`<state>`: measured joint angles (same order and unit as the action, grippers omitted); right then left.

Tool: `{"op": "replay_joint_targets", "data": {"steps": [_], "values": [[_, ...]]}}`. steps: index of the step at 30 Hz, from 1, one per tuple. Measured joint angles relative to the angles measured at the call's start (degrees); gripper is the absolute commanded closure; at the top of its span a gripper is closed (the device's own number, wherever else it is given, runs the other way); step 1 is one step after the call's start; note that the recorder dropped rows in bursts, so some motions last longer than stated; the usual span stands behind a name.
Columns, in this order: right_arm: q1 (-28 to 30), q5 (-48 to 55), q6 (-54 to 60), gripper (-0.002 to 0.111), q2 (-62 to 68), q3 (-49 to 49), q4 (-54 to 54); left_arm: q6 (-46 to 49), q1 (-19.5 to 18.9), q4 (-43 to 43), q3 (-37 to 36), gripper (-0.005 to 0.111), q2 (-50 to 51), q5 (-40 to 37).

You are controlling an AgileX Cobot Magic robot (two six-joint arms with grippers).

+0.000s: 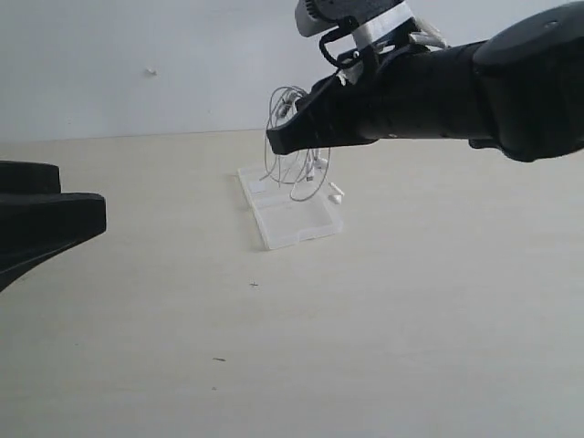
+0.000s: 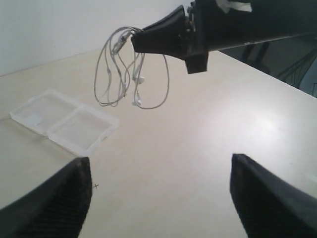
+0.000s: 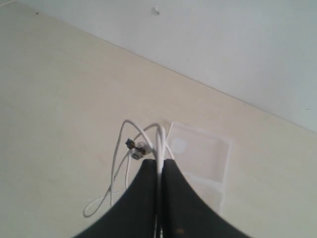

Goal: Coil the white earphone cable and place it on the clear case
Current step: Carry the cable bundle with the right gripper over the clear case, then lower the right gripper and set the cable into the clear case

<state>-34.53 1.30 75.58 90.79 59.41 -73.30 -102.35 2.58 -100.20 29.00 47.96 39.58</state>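
Observation:
The white earphone cable hangs in loose loops in the air, pinched in my right gripper, which is shut on it. The same cable shows in the left wrist view, dangling from the right gripper, and in the right wrist view the cable runs between the closed fingers of the gripper. The clear case lies open on the table just below the hanging loops; it also shows as the case and the case. My left gripper is open and empty, held up at the left.
The pale table stretches wide around the case. A light wall stands behind it. The left arm sits at the left edge of the exterior view. A small cross mark is on the table.

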Motion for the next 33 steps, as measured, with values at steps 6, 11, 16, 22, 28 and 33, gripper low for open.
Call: {"op": "replay_joint_targets", "data": {"steps": [6,11,16,22,28,33], "values": [[0.0,-0.6,0.1,0.108,6.2,8.1,-0.1,0.0,0.0,0.0,0.0,0.033,0.0,1.4],[0.2,-1.3,-0.4,0.108,11.7,13.0,-1.3,-0.1,0.0,0.0,0.0,0.033,0.0,3.9],[0.4,-1.8,-0.4,0.108,15.8,15.5,-1.7,-0.1,0.0,0.0,0.0,0.033,0.0,5.5],[1.8,-2.1,-1.9,0.108,18.3,16.1,-1.8,-0.1,0.0,0.0,0.0,0.033,0.0,5.8],[3.4,-1.3,-3.4,0.108,19.8,16.1,-1.8,-0.1,0.0,0.0,0.0,0.033,0.0,5.8],[3.4,-1.0,-3.4,0.108,21.5,16.1,-1.8,-0.1,0.0,0.0,0.0,0.033,0.0,5.8]]}}
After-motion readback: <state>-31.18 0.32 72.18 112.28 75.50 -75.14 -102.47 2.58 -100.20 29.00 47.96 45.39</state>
